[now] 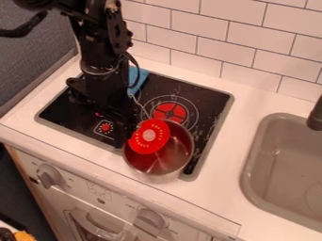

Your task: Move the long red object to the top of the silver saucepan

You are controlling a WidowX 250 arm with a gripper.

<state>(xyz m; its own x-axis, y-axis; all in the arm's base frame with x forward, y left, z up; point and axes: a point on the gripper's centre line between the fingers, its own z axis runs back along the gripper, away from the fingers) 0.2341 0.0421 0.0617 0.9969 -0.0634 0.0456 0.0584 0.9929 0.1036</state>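
Observation:
The gripper (133, 128) is low over the stove at the saucepan's upper left, shut on the long red object (158, 131). That object's round end, with a pale centre and a ring of white marks, faces the camera. It overlaps the upper left part of the silver saucepan's opening, and the rest of its length is hidden behind this end. The silver saucepan (179, 162) stands upright at the front right of the black stove top, with a reddish reflection inside.
A black stove top (211, 101) with red burner marks lies under the arm. A blue cloth (137, 79) is at its back edge, behind the arm. To the right is a grey sink (254, 160) with a dark faucet (316, 115). White tiles line the back wall.

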